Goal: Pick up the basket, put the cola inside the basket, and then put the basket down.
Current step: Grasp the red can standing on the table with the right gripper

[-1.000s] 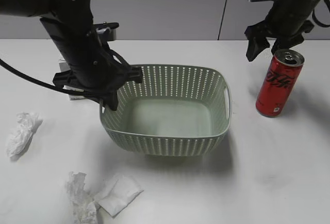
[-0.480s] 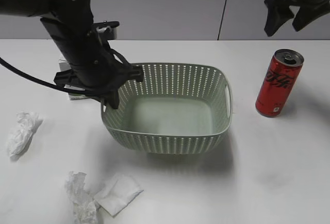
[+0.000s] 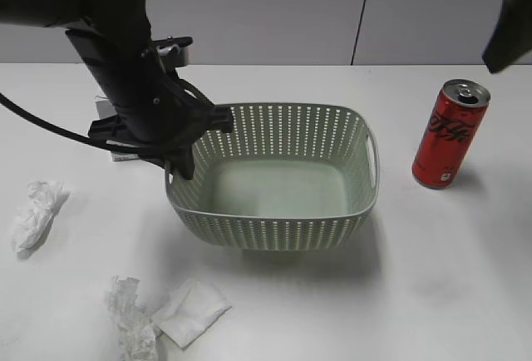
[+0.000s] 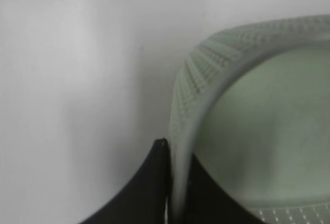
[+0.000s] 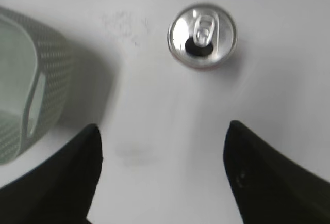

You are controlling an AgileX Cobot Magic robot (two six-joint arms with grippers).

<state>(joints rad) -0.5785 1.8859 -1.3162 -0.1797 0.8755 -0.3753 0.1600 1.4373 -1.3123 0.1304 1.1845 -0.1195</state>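
The right gripper [image 5: 162, 175], jaws apart, has risen above the cola [image 5: 202, 35]; the left gripper [image 4: 172, 182] still clamps the basket [image 3: 274, 186] rim, cola not yet grasped.

one basket [image 3: 274, 180] is held above, and one cola [image 3: 450, 135] can stands on, the single white table [image 3: 449, 278]. three crumpled white tissues lie on it: one at the left edge [image 3: 35, 214] and two together near the front [image 3: 130, 319] [image 3: 193, 311]. two black robot arms are in view, the left [image 3: 125, 61] and the right [image 3: 509, 22].
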